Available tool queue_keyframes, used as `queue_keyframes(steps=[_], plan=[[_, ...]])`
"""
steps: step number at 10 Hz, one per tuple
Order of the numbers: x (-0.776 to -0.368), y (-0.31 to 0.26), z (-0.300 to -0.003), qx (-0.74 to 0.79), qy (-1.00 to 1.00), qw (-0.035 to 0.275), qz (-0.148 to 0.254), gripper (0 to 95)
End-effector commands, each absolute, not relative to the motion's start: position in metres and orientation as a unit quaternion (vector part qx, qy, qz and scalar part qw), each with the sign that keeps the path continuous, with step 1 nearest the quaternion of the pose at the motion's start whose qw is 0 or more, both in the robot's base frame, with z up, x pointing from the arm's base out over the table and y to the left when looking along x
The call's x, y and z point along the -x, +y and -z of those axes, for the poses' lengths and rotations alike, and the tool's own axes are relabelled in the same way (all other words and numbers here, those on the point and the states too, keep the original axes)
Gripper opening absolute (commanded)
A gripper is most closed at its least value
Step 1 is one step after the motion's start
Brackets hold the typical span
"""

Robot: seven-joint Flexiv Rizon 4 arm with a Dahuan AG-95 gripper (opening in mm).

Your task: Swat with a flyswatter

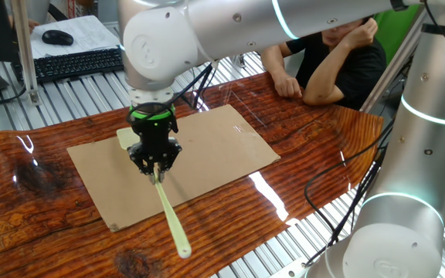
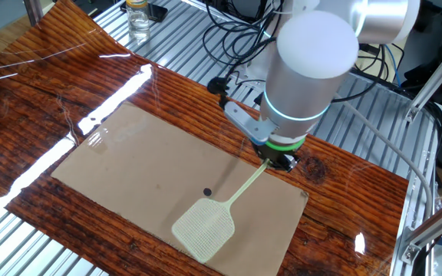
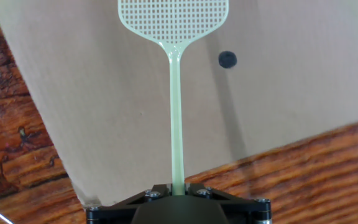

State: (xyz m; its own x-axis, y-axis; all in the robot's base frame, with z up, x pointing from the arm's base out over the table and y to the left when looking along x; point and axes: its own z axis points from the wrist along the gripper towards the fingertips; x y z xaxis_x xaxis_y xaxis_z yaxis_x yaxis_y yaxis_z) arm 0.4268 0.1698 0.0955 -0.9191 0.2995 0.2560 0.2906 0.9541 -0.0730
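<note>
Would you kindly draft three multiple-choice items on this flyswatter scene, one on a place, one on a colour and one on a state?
1. Where does the small dark spot lie?
A. on the cardboard sheet, beside the swatter head
B. under the mesh head
C. on the bare wooden table

2. What colour is the flyswatter?
A. bright red
B. pale yellow-green
C. black

3. How does the gripper stand?
A. open above the handle
B. shut on the handle
C. shut on nothing

Answers: 1 A, the hand view shows the spot on cardboard, clear of the mesh. 2 B, the mesh and handle are pale yellow-green in all views. 3 B, the handle runs straight out from between the fingers.
</note>
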Motion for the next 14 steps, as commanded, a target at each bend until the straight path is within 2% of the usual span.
queue_keyframes(steps=[1, 4, 10, 14], plan=[[-0.4269, 0.1701, -0.0951, 0.209, -0.969, 0.136, -0.002, 0.0], [-0.4269, 0.1701, -0.0951, 0.230, -0.964, 0.137, 0.000, 0.0], [-0.4269, 0.1701, -0.0951, 0.362, -0.918, 0.156, 0.032, 0.0], [-0.4269, 0.1701, -0.0951, 0.354, -0.921, 0.158, 0.034, 0.0]])
